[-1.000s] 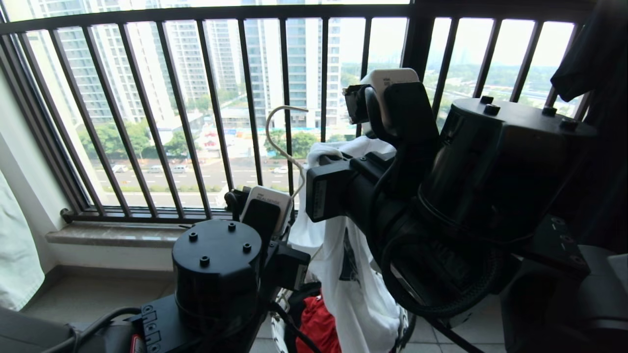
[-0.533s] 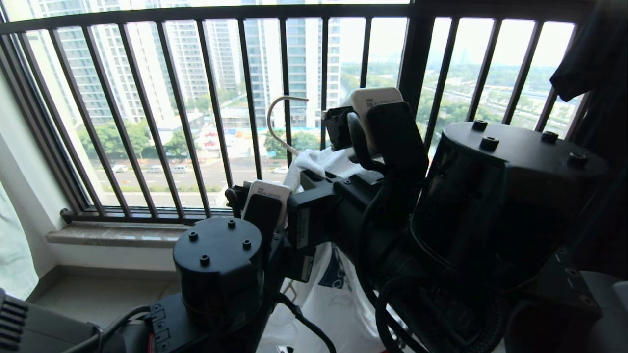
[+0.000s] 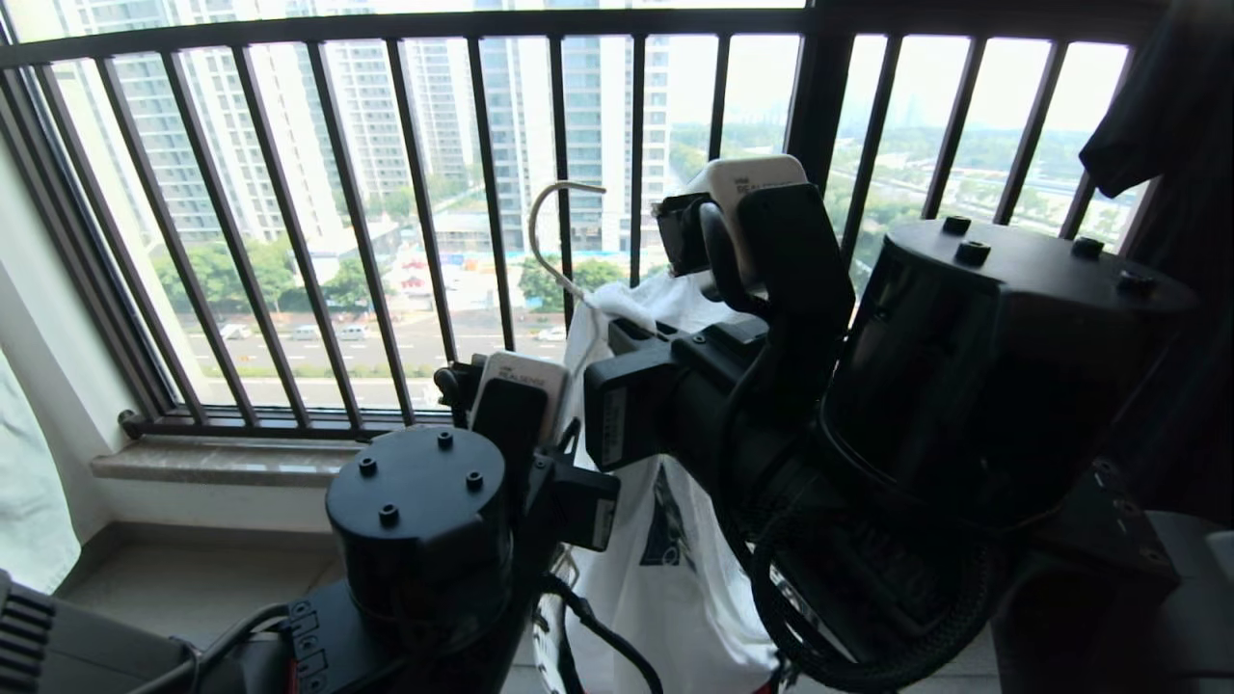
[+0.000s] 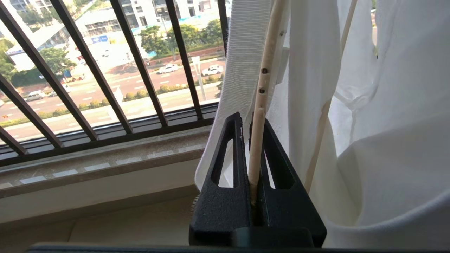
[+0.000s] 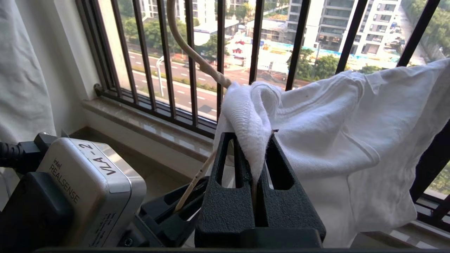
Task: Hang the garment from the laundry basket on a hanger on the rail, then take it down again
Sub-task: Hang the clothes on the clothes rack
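Observation:
The garment (image 3: 665, 540), a white T-shirt with a dark graphic, hangs between my two arms in front of the window. The cream hanger (image 3: 549, 231) is threaded into it, and its hook sticks up above the collar. My left gripper (image 4: 250, 121) is shut on the hanger's thin rod (image 4: 265, 70), low beside the shirt (image 4: 386, 123). My right gripper (image 5: 251, 137) is shut on the ribbed collar of the garment (image 5: 334, 123), just under the hanger's hook (image 5: 186, 45). In the head view both grippers are partly hidden behind their own wrists. Part of the laundry basket shows beneath the shirt; the rail is out of view.
Black window bars (image 3: 424, 222) and a stone sill (image 3: 222, 458) stand close behind the shirt. A dark garment (image 3: 1166, 96) hangs at the upper right. A white curtain (image 3: 29, 501) hangs at the far left. Tiled floor (image 3: 183, 588) lies below the sill.
My right arm dipped towards the left and came partly back up. The hanger's hook has risen a little. The shirt now covers the red cloth seen low down a second ago.

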### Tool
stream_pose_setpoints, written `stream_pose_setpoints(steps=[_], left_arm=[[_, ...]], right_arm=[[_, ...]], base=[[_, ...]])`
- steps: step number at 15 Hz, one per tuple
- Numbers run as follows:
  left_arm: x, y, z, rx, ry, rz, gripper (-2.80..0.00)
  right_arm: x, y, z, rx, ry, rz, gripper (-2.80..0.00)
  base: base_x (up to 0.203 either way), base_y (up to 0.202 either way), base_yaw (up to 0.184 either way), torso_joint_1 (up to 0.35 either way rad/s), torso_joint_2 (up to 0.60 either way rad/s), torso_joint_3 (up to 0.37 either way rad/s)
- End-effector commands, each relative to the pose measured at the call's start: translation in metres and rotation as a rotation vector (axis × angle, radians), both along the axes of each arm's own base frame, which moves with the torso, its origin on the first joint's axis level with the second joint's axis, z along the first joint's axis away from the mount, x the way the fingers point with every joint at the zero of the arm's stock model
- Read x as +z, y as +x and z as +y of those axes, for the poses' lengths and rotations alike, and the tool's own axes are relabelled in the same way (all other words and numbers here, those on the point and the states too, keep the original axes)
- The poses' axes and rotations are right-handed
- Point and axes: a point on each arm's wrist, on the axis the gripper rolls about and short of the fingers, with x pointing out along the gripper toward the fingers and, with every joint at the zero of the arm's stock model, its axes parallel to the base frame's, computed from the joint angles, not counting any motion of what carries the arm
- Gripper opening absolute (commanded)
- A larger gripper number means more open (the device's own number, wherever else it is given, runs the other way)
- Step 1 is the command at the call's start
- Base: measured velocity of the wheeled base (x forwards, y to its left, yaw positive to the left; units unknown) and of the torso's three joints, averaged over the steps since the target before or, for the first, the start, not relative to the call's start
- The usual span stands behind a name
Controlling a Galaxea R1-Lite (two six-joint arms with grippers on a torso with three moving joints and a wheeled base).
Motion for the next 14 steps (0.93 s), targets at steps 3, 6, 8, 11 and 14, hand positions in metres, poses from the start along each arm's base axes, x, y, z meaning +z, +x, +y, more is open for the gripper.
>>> stream_pose_setpoints(steps=[3,6,8,11,14], left_arm=[[0.005,-0.002,0.002,-0.002,-0.025,-0.016,-2.80],[0.009,-0.003,0.004,-0.004,-0.041,-0.023,-2.80],[0.009,-0.005,0.002,-0.037,-0.062,-0.039,-2.80],[0.006,-0.013,0.003,-0.134,-0.078,-0.064,-2.80],[0.003,-0.014,0.001,-0.140,-0.070,-0.056,-2.80]], right_arm=[[0.002,0.006,-0.005,-0.029,-0.004,-0.011,-2.80],[0.002,0.009,-0.007,-0.039,-0.009,-0.013,-2.80],[0.000,0.011,-0.006,-0.042,-0.014,-0.011,-2.80],[-0.004,0.013,-0.003,-0.042,-0.026,-0.004,-2.80],[-0.003,0.013,-0.002,-0.041,-0.021,-0.007,-2.80]], base=[[0.000,0.000,0.000,0.000,0.00,0.000],[0.000,0.000,0.000,0.000,0.00,0.000],[0.000,0.000,0.000,0.000,0.00,0.000],[0.000,0.000,0.000,0.000,0.00,0.000],[0.000,0.000,0.000,0.000,0.00,0.000]])
